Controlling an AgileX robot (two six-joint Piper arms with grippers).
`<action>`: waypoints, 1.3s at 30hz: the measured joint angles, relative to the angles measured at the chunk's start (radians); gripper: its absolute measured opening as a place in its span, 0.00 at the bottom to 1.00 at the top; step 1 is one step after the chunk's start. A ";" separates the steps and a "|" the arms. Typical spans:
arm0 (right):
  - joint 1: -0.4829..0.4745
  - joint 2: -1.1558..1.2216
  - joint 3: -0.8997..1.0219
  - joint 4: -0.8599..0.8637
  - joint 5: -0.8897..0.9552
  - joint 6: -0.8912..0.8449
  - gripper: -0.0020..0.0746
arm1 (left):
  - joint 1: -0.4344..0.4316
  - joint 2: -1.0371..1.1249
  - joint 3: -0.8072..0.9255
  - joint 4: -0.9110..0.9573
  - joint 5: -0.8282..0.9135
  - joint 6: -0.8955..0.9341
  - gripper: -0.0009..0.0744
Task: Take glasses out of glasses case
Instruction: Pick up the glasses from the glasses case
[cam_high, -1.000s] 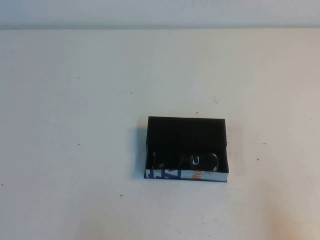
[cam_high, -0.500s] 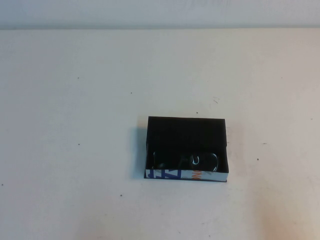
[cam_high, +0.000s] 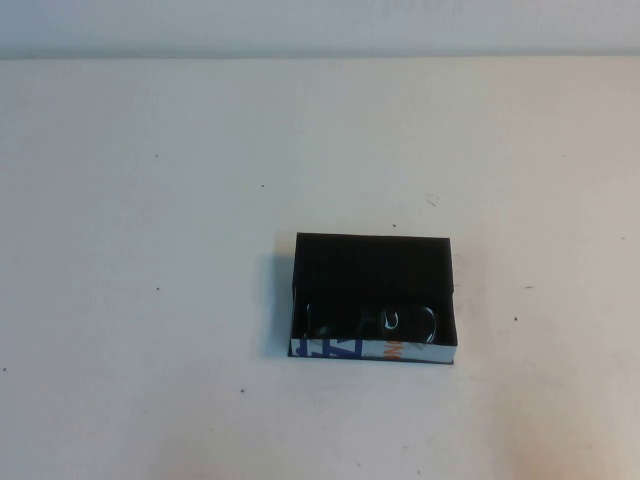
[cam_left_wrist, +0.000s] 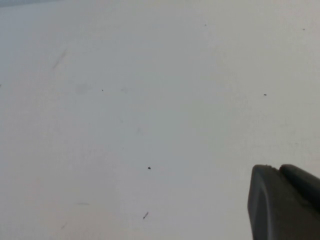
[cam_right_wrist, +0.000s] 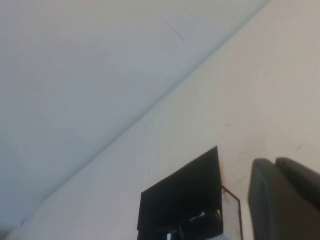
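Note:
The glasses case (cam_high: 372, 270) is an open black shallow box on the white table, a little right of centre, with a white, blue and orange printed strip along its near edge. The black glasses (cam_high: 372, 322) lie inside it against the near wall. The case also shows in the right wrist view (cam_right_wrist: 180, 197), with the glasses (cam_right_wrist: 187, 226) at the frame's lower edge. My right gripper (cam_right_wrist: 274, 165) is shut and empty, beside the case and apart from it. My left gripper (cam_left_wrist: 274, 169) is shut and empty over bare table. Neither arm shows in the high view.
The white table (cam_high: 150, 250) has only small dark specks around the case. A pale wall (cam_high: 320, 25) runs along the table's far edge.

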 joint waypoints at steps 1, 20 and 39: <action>0.000 0.008 -0.017 -0.018 0.000 0.000 0.00 | 0.000 0.000 0.000 0.000 0.000 0.000 0.01; 0.000 0.878 -0.910 -0.392 0.800 -0.689 0.00 | 0.000 0.000 0.000 0.000 0.000 0.000 0.01; 0.289 1.575 -1.384 -0.594 0.946 -0.868 0.00 | 0.000 0.000 0.000 0.000 0.000 0.000 0.01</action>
